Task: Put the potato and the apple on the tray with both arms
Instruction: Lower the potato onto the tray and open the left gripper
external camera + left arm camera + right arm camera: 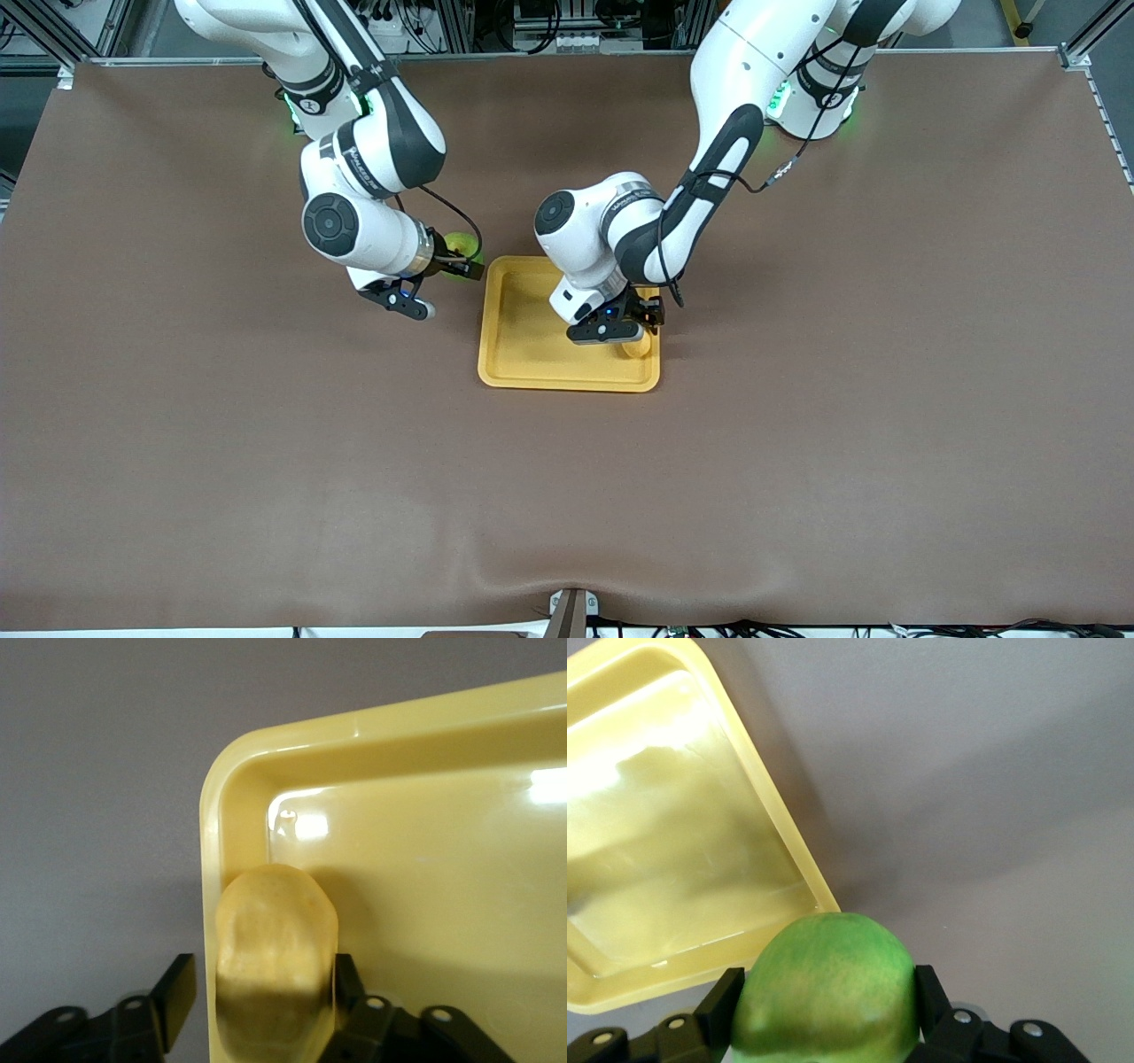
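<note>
the left tool (631, 330) was low over the corner of the tray (523, 354) that lies toward the left arm's end of the surface and nearer the front camera. in the left wrist view its fingers (177, 992) stood spread, one with a clear gap to the potato (276, 970), the other just beside it; whether that one touched could not be told. the potato lay in the tray against the raised rim near that corner. in the front view a rounded end of the potato showed under the tool.

the right tool (456, 261) was pinching the apple (824, 992), its fingers (722, 1001) pressed against both sides of the fruit. it was up over the brown surface (797, 443) just beside the tray's corner toward the right arm's end. in the front view the arm covered only part of the apple, and the right wrist view cut off the apple's lower part.
</note>
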